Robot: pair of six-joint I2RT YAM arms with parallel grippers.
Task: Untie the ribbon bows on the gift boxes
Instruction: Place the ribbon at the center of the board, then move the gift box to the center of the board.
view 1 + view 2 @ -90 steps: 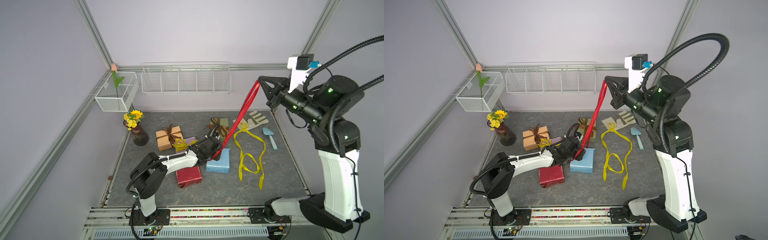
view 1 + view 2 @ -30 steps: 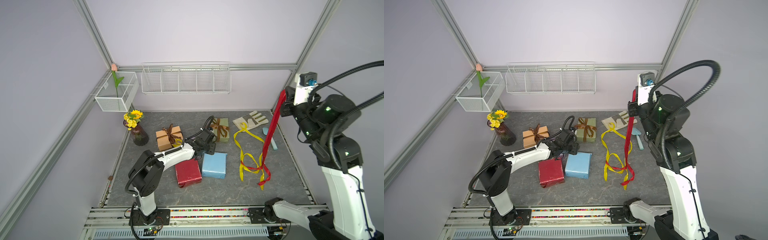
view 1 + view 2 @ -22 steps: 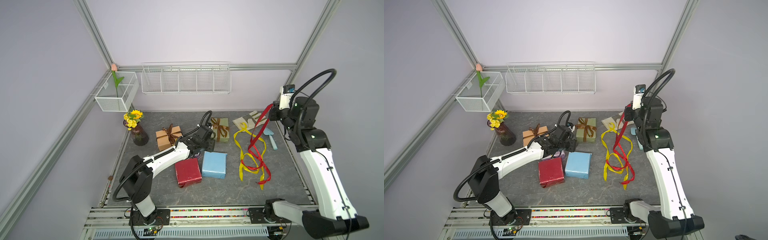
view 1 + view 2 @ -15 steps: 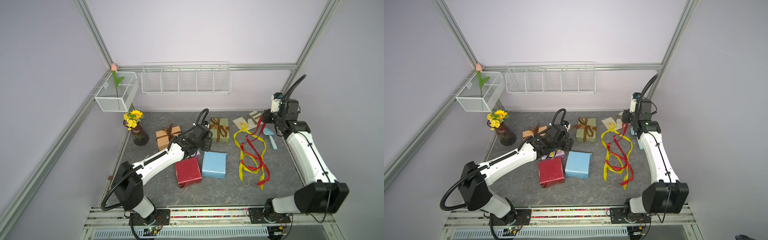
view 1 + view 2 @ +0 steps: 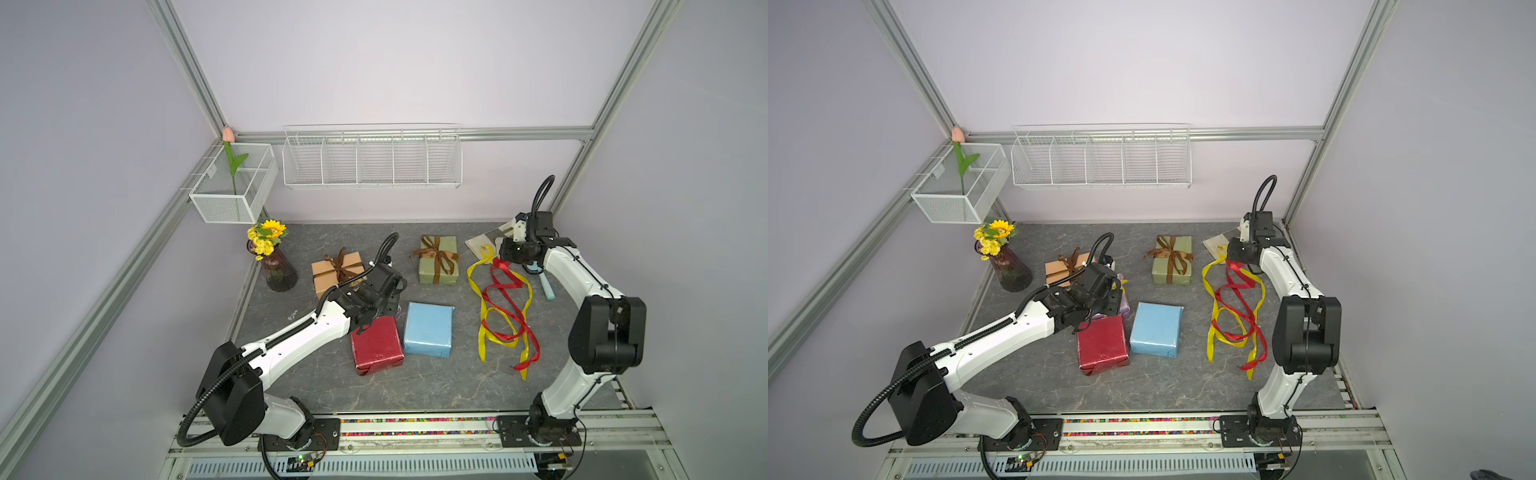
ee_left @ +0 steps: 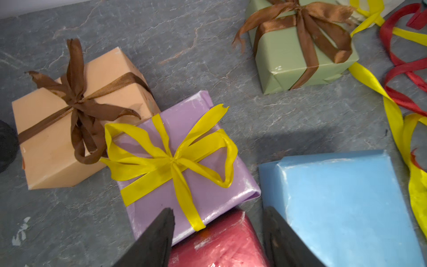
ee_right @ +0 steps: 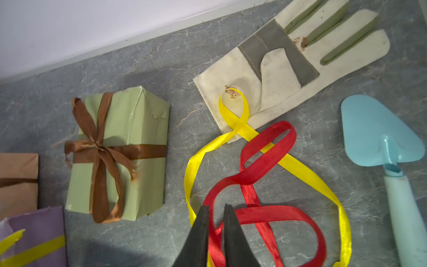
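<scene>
My left gripper [image 6: 218, 213] is open above the near edge of the lilac box [image 6: 150, 203], whose yellow bow [image 6: 172, 159] is still tied. It hangs over the bare red box [image 5: 376, 347], next to the bare light blue box [image 5: 428, 330]. Brown bows stay tied on the tan box [image 5: 336, 272] and the olive box [image 5: 439, 266]. At the back right, my right gripper [image 7: 216, 207] hovers low with its jaws a narrow gap apart. The loose red ribbon [image 7: 265, 159] lies coiled over a loose yellow ribbon [image 5: 482, 328].
A work glove [image 7: 277, 69] and a light blue trowel [image 7: 379, 138] lie at the back right beside the ribbons. A vase of yellow flowers [image 5: 272, 257] stands back left. Two white wire baskets [image 5: 372, 158] hang on the walls.
My right arm came down from high up and the red ribbon fell in a heap on the yellow one; its jaws parted slightly. My left gripper left the blue box for the lilac one.
</scene>
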